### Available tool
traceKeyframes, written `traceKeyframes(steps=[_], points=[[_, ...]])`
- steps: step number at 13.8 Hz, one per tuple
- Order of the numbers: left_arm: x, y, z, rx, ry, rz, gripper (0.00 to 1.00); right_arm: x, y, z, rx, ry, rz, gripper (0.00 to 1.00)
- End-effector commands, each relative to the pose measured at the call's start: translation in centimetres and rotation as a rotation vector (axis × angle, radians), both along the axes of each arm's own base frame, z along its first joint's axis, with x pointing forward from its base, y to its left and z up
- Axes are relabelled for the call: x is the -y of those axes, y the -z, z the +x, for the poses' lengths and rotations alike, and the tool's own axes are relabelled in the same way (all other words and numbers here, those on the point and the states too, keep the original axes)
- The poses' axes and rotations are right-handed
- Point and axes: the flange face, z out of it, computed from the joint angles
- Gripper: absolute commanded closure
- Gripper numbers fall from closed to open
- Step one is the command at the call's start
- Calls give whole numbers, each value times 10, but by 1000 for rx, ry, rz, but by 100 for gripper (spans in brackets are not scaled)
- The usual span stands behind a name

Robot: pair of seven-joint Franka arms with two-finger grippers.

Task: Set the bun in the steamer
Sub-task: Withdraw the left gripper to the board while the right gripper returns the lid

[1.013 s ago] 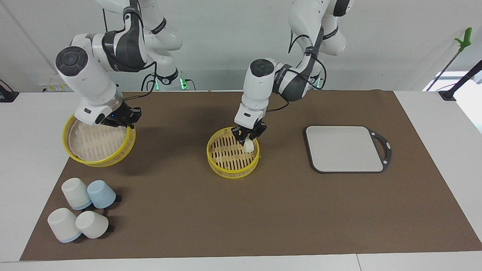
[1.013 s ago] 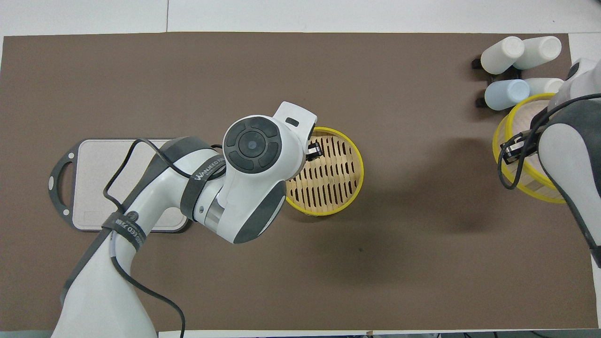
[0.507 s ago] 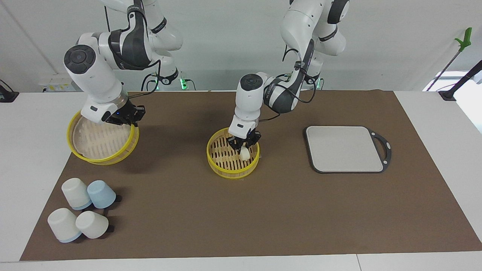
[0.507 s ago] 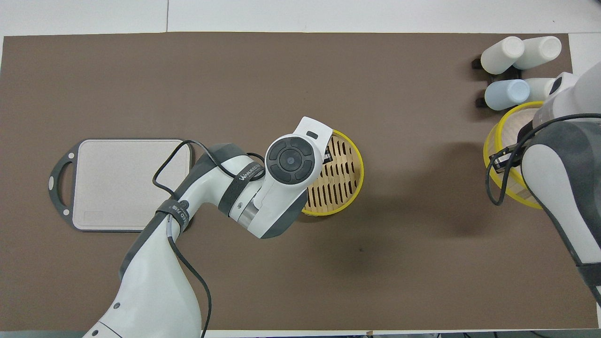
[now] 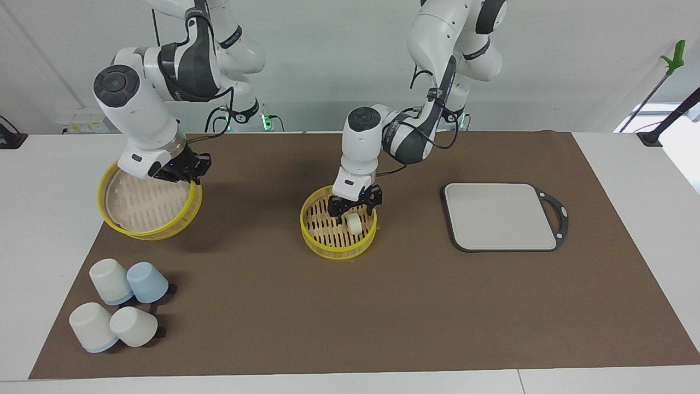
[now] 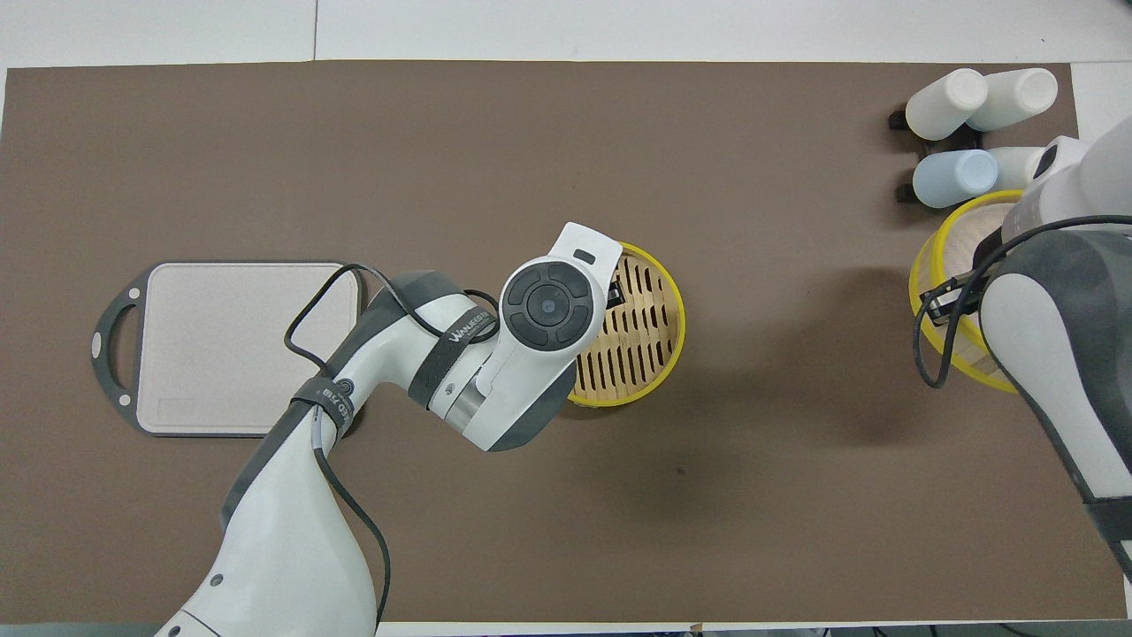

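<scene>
Facing view: the left gripper (image 5: 354,208) is seen low over the steamer (image 5: 338,230), fingers spread wide. The bun (image 5: 355,223) is found just under the fingertips, released, lying on the slats inside. The lid (image 5: 149,207) is held tilted in the right gripper (image 5: 183,174), fingers clamped on its rim.

A white table (image 5: 629,164) under a brown mat (image 5: 383,306); plain white wall (image 5: 574,65), daylight at one corner.
</scene>
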Motion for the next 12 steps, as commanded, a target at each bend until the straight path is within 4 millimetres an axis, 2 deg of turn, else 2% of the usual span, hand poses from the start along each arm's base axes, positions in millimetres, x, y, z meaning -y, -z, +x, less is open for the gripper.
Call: traceKeyframes(steps=[1,2,4,5,6,8,9,10,12], points=[[-51,-61,8,2,-24,36,0,-33,-9,-5,40,6,-3,100],[-72,-81,13,-6,-16,50,0,-47,-15,-2,60,29,3,100],[-126,-114,28,-25,7,75,0,-91,-22,3,110,76,71,100],[-159,-132,37,-32,25,79,0,-117,-27,4,132,102,84,100],[-189,-149,40,-38,53,87,0,-171,-27,7,139,115,81,100],[-246,-176,44,-53,108,97,0,-255,-12,13,145,208,66,100],[-274,-190,43,-68,133,82,0,-293,-4,13,167,185,63,100],[-296,-203,40,-74,171,70,0,-326,4,9,199,145,55,100],[-330,-217,36,-92,228,75,0,-372,31,0,225,133,73,100]])
